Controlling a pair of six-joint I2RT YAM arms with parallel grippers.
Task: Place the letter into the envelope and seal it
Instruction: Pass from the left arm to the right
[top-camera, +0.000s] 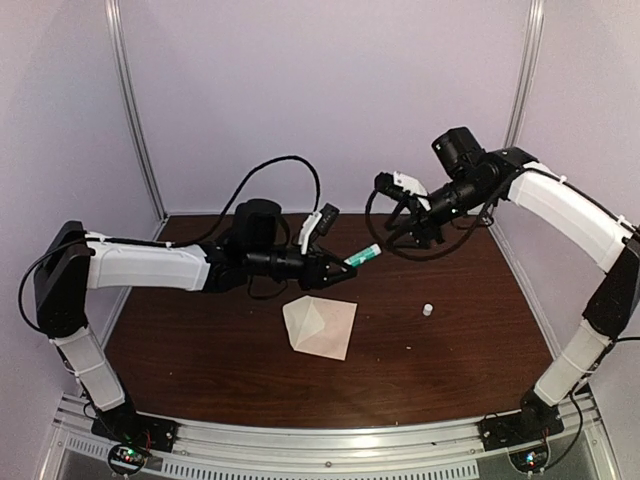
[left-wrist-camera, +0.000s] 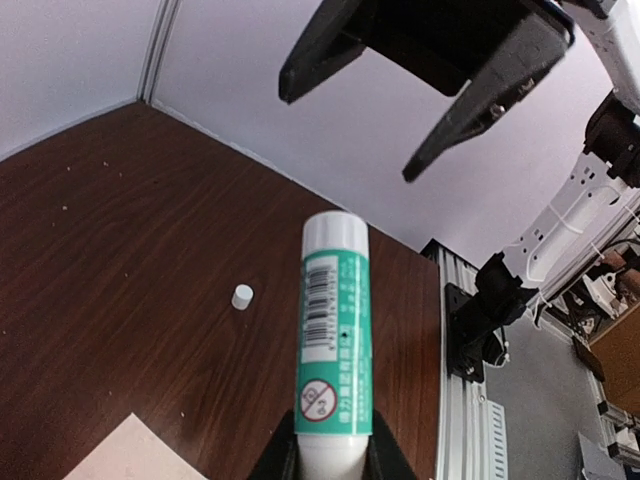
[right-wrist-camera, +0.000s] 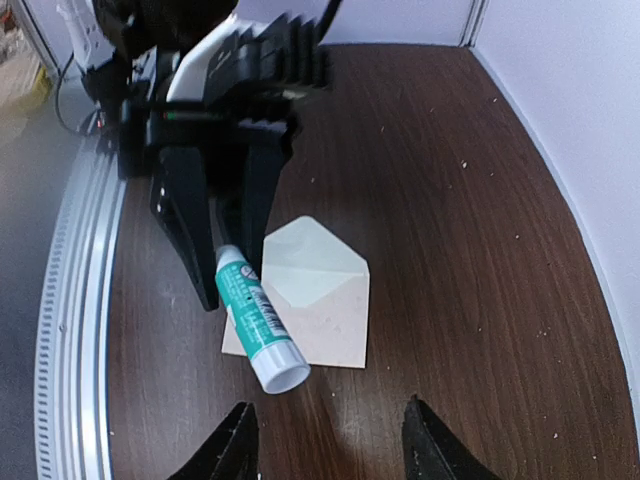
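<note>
**Glue the flap edges, pin the paper first**

The glue stick sits closest to the left wrist lens. Your left pincer is clenched on its base, and its tip points out at the right pincer. The right pincer is released: jaws spread, nothing between them, hanging just off the stick's tip.

The envelope lies flat on the desk under the stick, with its flap open. I see no separate letter sheet. It's probably inside already, but I can't confirm that. The small white cylinder well apart from the envelope is likely the cap.

My read is that the next step is passing the glue stick to the right pincer, before gluing the flap. To glue it well:
- The stick is near-horizontal now, so tilt the right wrist until the tip meets the paper square.
- The paper is loose and will likely slide or buckle, so pin the envelope body with the left pincer, away from the flap.
- Use light pressure and run along the flap's two slanted edges only.
- Keep glue off the pocket mouth and the desk.
</note>
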